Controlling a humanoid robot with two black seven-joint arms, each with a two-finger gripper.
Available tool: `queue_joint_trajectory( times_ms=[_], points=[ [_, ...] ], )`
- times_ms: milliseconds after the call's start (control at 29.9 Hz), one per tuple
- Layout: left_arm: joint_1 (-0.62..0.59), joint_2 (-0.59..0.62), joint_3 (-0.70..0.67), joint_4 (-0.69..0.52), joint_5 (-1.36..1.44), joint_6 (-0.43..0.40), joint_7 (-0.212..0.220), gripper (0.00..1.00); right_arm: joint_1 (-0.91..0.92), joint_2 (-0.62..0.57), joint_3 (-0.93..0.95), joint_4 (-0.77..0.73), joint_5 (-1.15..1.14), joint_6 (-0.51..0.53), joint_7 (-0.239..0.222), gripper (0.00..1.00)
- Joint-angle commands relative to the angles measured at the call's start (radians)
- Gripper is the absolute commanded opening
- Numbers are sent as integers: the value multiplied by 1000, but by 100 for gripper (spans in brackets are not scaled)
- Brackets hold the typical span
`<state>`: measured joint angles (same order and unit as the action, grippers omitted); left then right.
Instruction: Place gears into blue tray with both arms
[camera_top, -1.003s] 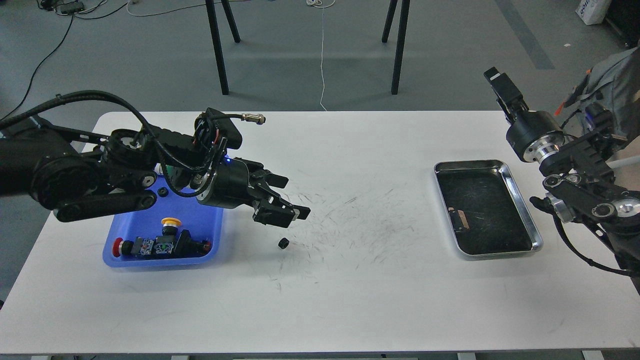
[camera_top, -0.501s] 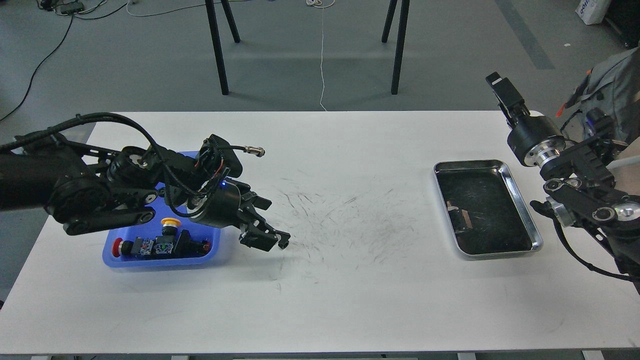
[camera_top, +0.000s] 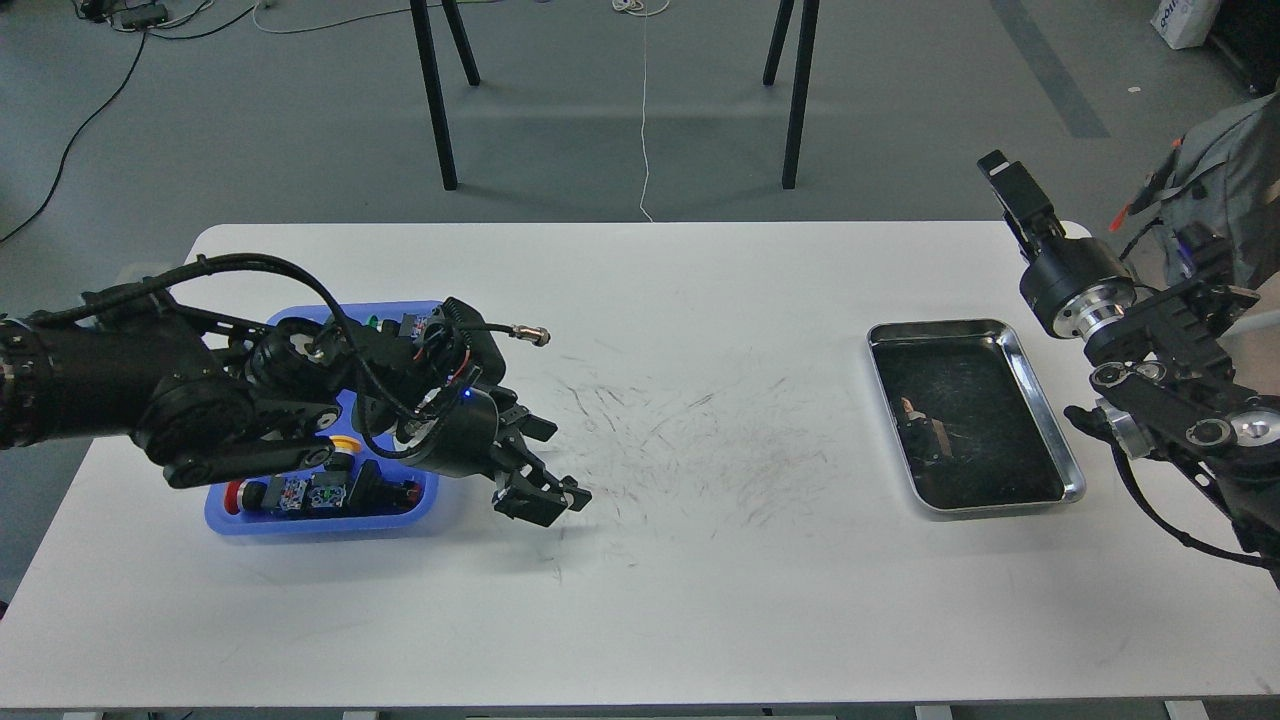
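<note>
The blue tray (camera_top: 428, 500) stands at the table's left, and my left arm covers most of it. My left gripper (camera_top: 555, 497) is low above the table just right of the tray, fingers pointing right and down. The gear that lay on the table there does not show apart from the dark fingers, so I cannot tell whether they are closed on it. My right gripper (camera_top: 1012, 188) is raised past the table's far right corner and points about level, toward the far side. Its fingers read as one dark bar.
Push-button switches (camera_top: 320, 492) with red and yellow caps lie in the blue tray's near end. A silver metal tray (camera_top: 1045, 400) with a dark bottom sits at the right. The table's middle shows dark scuff marks (camera_top: 700, 450).
My left gripper came down from above the table right of the tray toward the spot where the gear lay, still above it; the gear no longer shows by itself. The right arm drifted slightly.
</note>
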<state>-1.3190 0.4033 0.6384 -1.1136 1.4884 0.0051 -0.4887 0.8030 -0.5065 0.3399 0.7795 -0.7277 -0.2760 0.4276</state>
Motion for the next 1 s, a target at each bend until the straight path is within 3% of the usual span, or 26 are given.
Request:
queue_joint_trajectory(
  times_ms=[0,468,735,969],
  points=[
    [15,-18,10,37,6,47,0,100,-13,0,16,1,1,0,2,93],
    [47,-21,44,64,30,82,0,100,-22,0,22,-2,1,0,2,93],
    [81,-47,61,94,33,164,0,99,-33,0,63,6,10,0,3,93],
    [87,-67,76,132,41,179,0,99,-87,0,123,7,42,21,3,94]
  ],
)
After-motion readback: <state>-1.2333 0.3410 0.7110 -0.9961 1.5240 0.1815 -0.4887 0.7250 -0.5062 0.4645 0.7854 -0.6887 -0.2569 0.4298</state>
